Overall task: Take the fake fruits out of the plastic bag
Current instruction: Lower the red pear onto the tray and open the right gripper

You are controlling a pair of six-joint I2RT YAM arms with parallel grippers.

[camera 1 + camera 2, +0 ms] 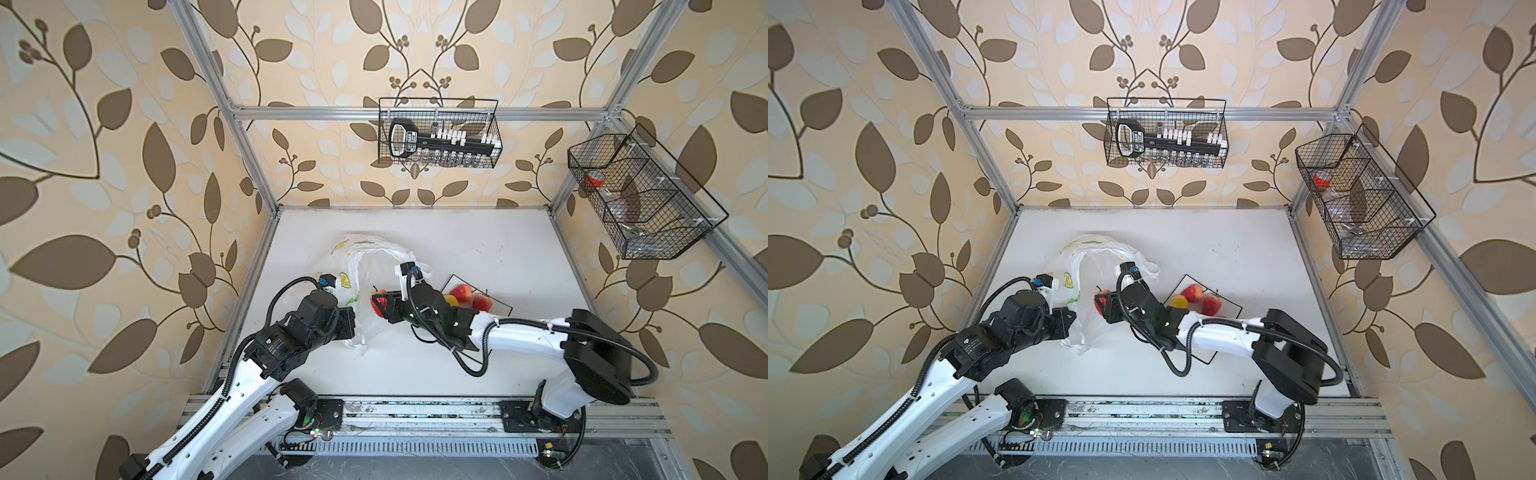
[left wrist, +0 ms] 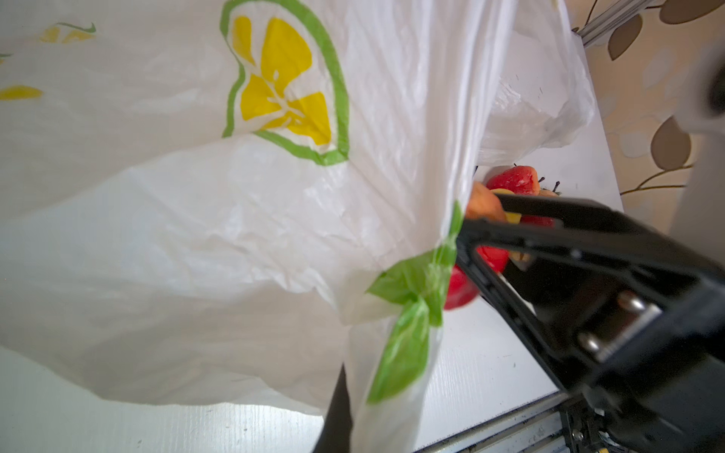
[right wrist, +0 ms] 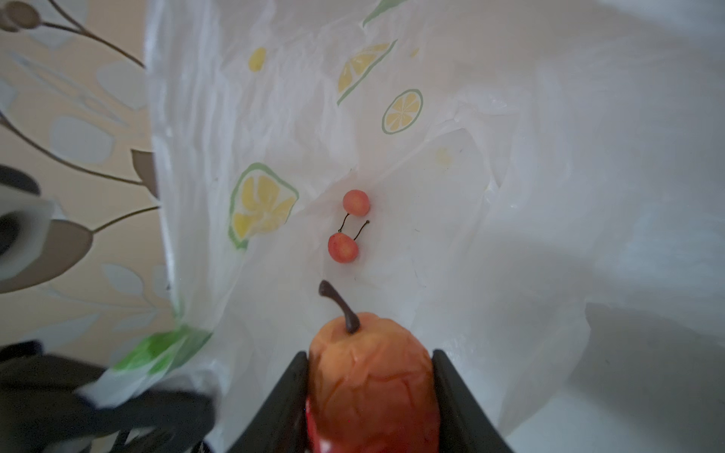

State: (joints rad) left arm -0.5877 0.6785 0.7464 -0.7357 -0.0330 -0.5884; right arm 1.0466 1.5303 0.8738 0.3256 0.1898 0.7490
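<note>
The plastic bag (image 1: 361, 257) (image 1: 1096, 253) (image 2: 196, 235) lies crumpled left of the table's middle, white with lemon prints. My left gripper (image 1: 352, 322) (image 1: 1068, 322) (image 2: 353, 423) is shut on a bunched fold of its near edge. At the bag's mouth my right gripper (image 1: 379, 306) (image 1: 1100, 305) (image 3: 370, 361) is shut on an orange-red fake fruit (image 3: 370, 384) (image 1: 377, 301) with a brown stem. Two small cherries (image 3: 349, 225) lie on the plastic inside the bag. More fake fruits (image 1: 462, 293) (image 1: 1194, 293), one yellow and the others reddish, sit on the plate.
The square white plate (image 1: 496, 307) (image 1: 1228, 312) with a black rim lies right of the bag, partly under the right arm. Two wire baskets (image 1: 438, 133) (image 1: 640, 195) hang on the walls. A metal rail (image 1: 415, 411) runs along the front edge.
</note>
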